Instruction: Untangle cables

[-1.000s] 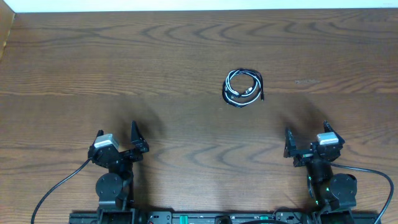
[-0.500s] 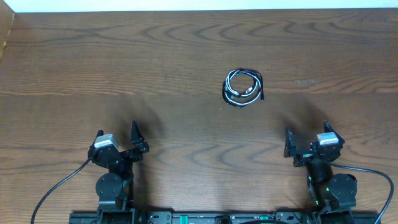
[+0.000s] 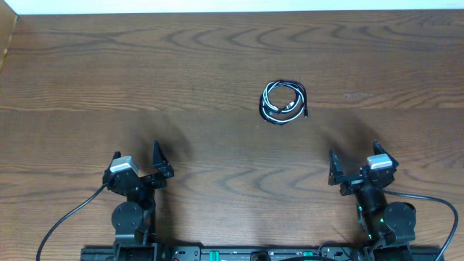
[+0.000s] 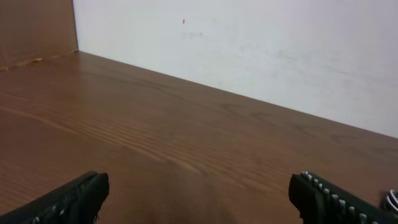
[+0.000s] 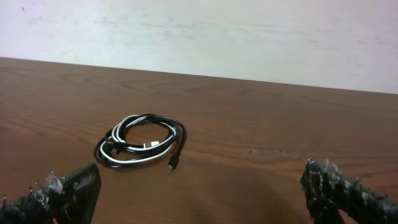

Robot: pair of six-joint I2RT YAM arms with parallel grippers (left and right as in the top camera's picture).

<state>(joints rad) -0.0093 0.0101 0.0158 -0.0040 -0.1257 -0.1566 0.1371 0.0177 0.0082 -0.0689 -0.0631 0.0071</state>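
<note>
1. Both arms sat near the front edge of the bench (image 3: 87, 72), well apart from the work.
2. The left gripper (image 3: 136, 156) was spread wide with nothing held; the right gripper (image 3: 354, 155) was also wide and empty.
3. The cables (image 3: 283, 103) lay as one small coil, black cords wound with a white one, right of centre and toward the far edge, nearer the right arm.
4. Risk, as I judged it: a pinch across the whole coil would lift it still tangled.
5. The thin cords lay flat on the wood, so fingers might slip off or scrape the bench.
6. A loose plug could snag and tighten the loops.
7. No brand, label or writing was readable.
</note>
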